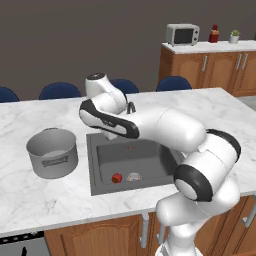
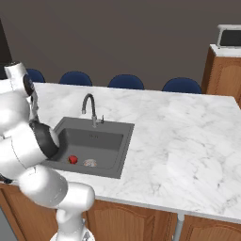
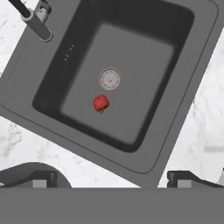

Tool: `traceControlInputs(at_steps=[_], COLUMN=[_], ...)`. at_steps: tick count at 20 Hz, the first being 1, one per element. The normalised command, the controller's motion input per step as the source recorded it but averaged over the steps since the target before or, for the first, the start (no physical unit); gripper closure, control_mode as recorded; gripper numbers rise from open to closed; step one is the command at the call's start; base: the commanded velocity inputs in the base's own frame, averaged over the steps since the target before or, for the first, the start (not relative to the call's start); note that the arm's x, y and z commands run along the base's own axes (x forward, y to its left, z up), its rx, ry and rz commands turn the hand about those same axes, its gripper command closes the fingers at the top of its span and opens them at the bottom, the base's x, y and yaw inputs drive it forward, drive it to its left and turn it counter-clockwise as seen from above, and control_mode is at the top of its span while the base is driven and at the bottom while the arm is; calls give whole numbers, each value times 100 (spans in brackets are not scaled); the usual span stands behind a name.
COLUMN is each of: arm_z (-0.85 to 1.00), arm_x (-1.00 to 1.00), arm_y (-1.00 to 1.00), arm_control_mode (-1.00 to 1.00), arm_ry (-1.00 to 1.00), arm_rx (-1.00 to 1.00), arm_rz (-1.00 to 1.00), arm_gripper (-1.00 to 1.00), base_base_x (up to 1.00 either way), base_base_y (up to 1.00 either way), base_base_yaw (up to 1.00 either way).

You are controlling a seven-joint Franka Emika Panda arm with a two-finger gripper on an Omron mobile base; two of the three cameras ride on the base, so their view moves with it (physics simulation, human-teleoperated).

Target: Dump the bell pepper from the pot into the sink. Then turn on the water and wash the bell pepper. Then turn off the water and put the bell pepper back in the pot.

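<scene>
Open hand [image 3: 112, 179] above the sink [image 3: 183, 87]

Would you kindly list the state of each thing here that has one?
Pepper: lying loose in the sink, beside the drain.
Pot: upright on the counter, empty.
Sink: dry.
Faucet: off, no water running.
Gripper: fingers open, holding nothing, above the sink.
</scene>
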Motion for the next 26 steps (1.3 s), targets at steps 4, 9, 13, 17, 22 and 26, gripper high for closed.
traceControlInputs(at_steps=[4, 9, 13, 17, 22, 26], arm_z=[19, 18, 8, 0, 0, 0], arm_x=[0, -3, -4, -1, 0, 0], arm_y=[-45, -49, -44, -48, -44, -40], arm_control_mode=[-100, -100, -100, -100, -100, -100], arm_ry=[-6, -4, 0, 0, 0, 0], arm_rx=[0, 0, 0, 0, 0, 0], arm_rz=[0, 5, 11, 11, 10, 9], arm_gripper=[-100, -100, -100, -100, -100, -100], base_base_x=[0, 0, 0, 0, 0, 0], base_base_y=[0, 0, 0, 0, 0, 0], base_base_yaw=[0, 0, 0, 0, 0, 0])
